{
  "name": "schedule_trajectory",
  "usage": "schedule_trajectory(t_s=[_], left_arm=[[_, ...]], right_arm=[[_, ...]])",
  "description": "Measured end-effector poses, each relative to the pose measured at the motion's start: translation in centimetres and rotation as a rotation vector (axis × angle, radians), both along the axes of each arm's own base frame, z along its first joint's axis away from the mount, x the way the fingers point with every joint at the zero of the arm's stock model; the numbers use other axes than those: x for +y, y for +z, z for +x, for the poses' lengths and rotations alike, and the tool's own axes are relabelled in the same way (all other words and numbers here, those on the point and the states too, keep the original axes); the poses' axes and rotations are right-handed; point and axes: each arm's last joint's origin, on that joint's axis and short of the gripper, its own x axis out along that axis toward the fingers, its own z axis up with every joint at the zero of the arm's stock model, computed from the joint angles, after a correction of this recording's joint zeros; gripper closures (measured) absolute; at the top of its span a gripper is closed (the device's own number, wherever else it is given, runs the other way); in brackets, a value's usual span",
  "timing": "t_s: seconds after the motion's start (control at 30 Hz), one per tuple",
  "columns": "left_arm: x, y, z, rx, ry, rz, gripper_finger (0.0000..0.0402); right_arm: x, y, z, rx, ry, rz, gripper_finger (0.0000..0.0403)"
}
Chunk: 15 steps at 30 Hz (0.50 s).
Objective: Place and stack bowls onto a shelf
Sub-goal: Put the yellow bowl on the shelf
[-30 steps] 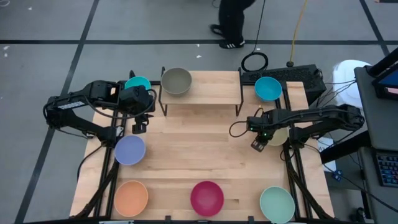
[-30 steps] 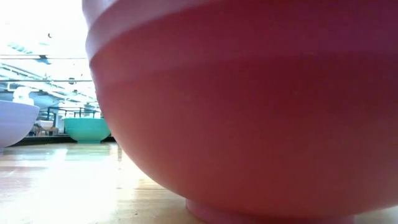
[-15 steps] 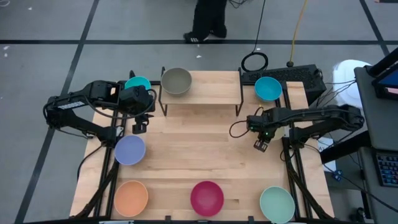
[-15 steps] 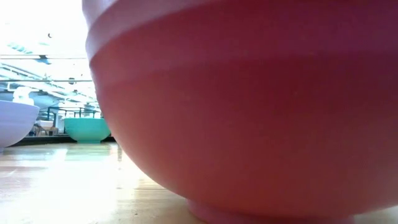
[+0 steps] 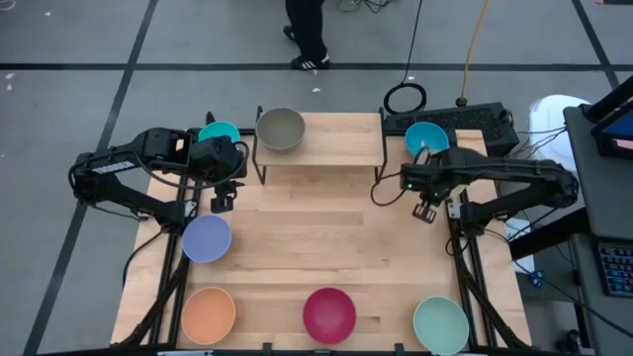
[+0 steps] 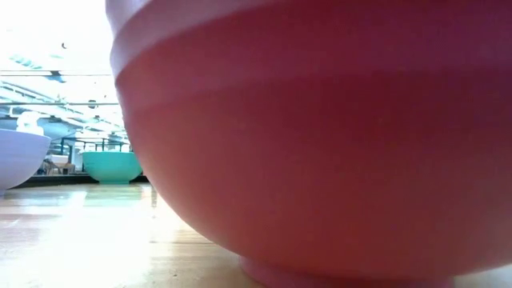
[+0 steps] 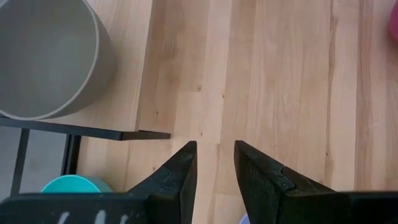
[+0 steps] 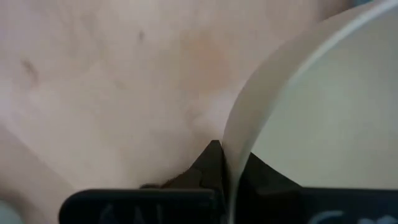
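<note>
Right claw (image 5: pixel 426 210) clamped on a rim, left claw (image 5: pixel 222 201) parted, hovering, empty.

grey floor (image 5: pixel 99 40), dark tape lines (image 5: pixel 127 79)

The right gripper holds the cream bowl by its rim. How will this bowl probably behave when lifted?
The cream bowl looks thin-walled and stiff, so probably light and unlikely to bend. The right gripper pinches only one spot of the rim, so the bowl may hang tilted or swing. Its smooth surface could let it slip.
</note>
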Motion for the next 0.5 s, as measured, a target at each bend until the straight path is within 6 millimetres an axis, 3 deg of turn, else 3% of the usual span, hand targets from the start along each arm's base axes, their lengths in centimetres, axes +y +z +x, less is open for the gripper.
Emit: schedule_trajectory(t_s=[0.37, 0.5], left_arm=[[0.0, 0.0, 0.0, 0.001, 0.000, 0.000, 0.0289], [0.0, 0.0, 0.0, 0.001, 0.000, 0.000, 0.0289]], right_arm=[[-1.7, 6.0, 1.0, -0.183, 0.044, -0.140, 0.0402], [-3.0, 7.5, 2.4, -0.191, 0.102, -0.157, 0.0402]])
